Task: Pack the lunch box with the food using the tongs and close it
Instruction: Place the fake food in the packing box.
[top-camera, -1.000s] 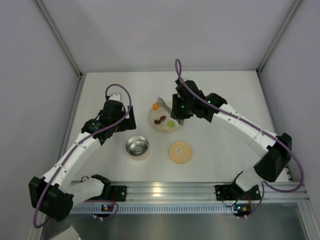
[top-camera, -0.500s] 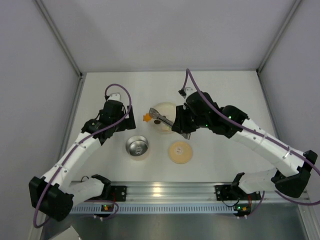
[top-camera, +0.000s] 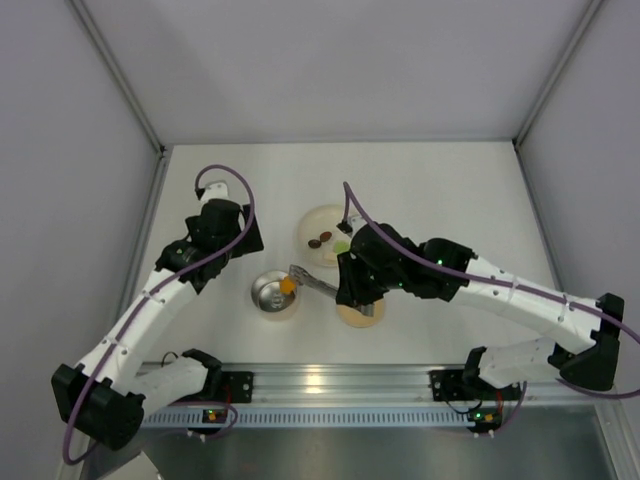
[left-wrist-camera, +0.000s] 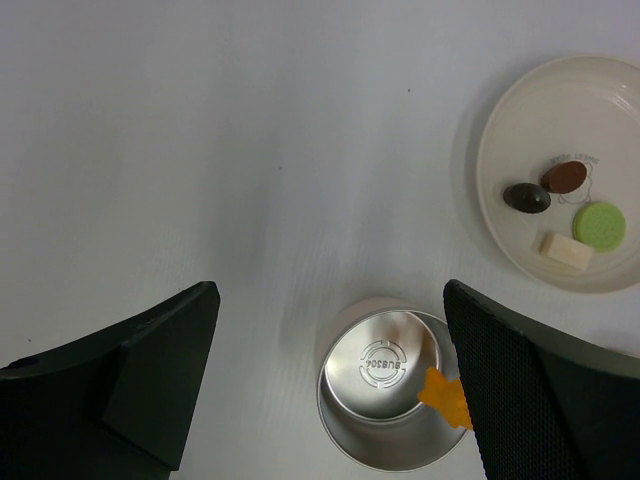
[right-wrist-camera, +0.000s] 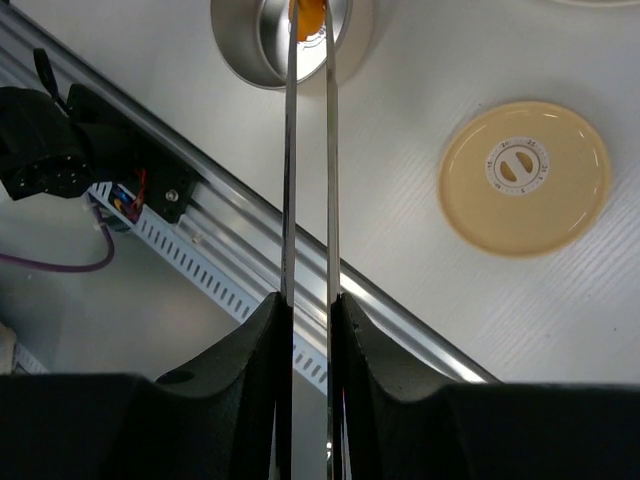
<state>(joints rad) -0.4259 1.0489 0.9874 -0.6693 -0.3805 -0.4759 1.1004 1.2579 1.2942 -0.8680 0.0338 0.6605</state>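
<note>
The right pincer (right-wrist-camera: 308, 300) was clamped on the tongs (right-wrist-camera: 289, 150), its two fingers pressing the thin arms together low down near their joined end. Out beyond its fingertips, the far tips of the tongs pinched an orange piece (right-wrist-camera: 308, 15) over the open lunch box (left-wrist-camera: 380, 365). That piece looked tiny and light, and the polished metal tips probably gave little friction. A grip so far from the tips leaves the arms springy, so any easing of the squeeze would likely drop the piece.

The left pincer (left-wrist-camera: 328, 290) hung spread open and empty above the worktop (top-camera: 450, 190), with the lunch box below and between its fingers. The plate (left-wrist-camera: 500, 130) lay ahead of it and off to its right, carrying two brown pieces (left-wrist-camera: 526, 197), a green disc (left-wrist-camera: 598, 225) and a pale block (left-wrist-camera: 565, 250). The rounded brown ones seemed the likeliest to roll or squirt out of the tongs. The flat block and the disc would probably be easier to pinch across their edges.

The lunch box seemed stiff, light and smooth-walled, so it might slide if nudged. The lid (right-wrist-camera: 524, 177) lay flat on the worktop just beside the right pincer, on the side away from the lunch box. It was thin and rigid, with only a small centre detail, so its rim looked the best place to take hold.
</note>
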